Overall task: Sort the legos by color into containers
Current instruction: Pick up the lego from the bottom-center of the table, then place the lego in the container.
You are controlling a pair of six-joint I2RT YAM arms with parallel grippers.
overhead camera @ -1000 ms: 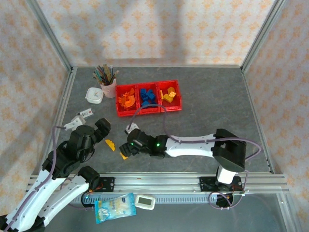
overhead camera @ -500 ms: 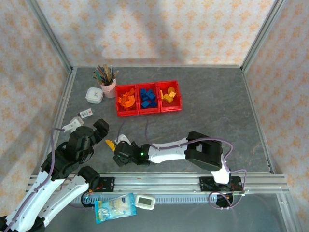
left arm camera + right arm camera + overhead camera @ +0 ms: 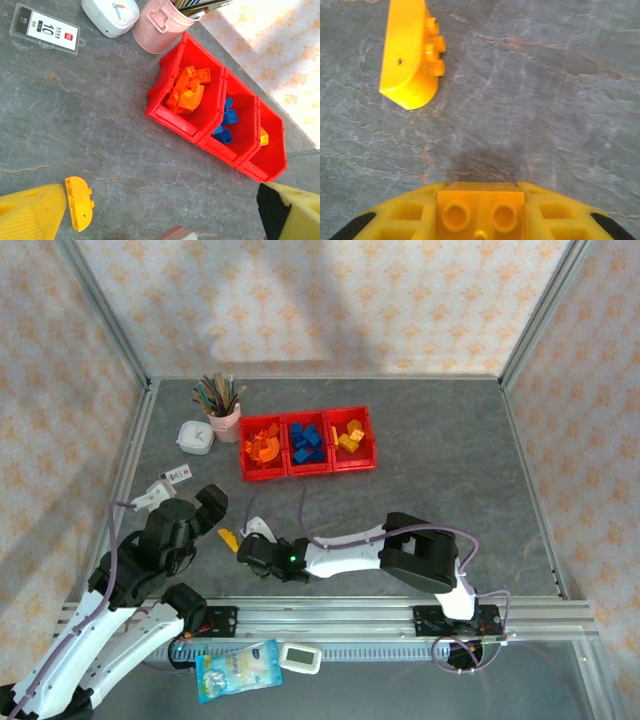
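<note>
Three joined red containers [image 3: 307, 468] stand at the back, holding orange legos [image 3: 261, 445], blue legos [image 3: 307, 441] and yellow legos [image 3: 350, 435]. My right gripper [image 3: 246, 552] is low on the table, left of centre. In its wrist view the right gripper [image 3: 481, 215] is shut on a small yellow studded lego [image 3: 481, 207]. A curved yellow lego [image 3: 410, 55] lies loose just ahead of it, the same curved piece [image 3: 229, 538] [image 3: 79, 202]. My left gripper [image 3: 205, 510] hangs open above the table beside that piece, nothing between its fingers [image 3: 30, 212].
A pink cup of pencils [image 3: 224, 420] and a small white box [image 3: 196, 437] stand left of the containers [image 3: 165, 112]. A white tag card [image 3: 45, 29] lies by the left wall. A blue packet [image 3: 237, 670] rests on the front rail.
My right arm lowered to the table by the curved piece, and its jaws closed on the small yellow lego. The left arm stayed in place, open.
</note>
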